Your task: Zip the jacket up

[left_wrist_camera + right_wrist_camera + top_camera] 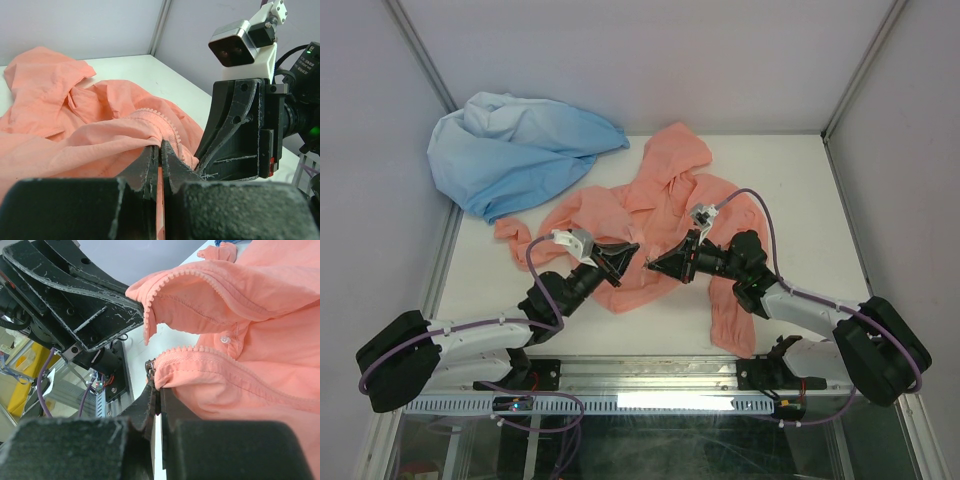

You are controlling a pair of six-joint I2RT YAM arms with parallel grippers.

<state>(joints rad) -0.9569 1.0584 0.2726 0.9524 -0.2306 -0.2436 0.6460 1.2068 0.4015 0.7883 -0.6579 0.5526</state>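
The salmon-pink hooded jacket [660, 215] lies spread on the table, front open, hood toward the back. My left gripper [623, 262] is shut on one bottom front edge of the jacket [125, 135], beside its zip teeth [167, 125]. My right gripper [658, 265] is shut on the other front edge [210, 375], right at the metal zip slider [149, 367]. The two grippers face each other, a few centimetres apart, with both zip ends lifted off the table. The other zip edge [165, 285] hangs above in the right wrist view, held by the left gripper's fingers [100, 315].
A light blue garment [515, 145] lies bunched at the back left, against the left wall. A jacket sleeve [732, 300] runs toward the front edge by my right arm. The table [790, 200] is walled at back and sides.
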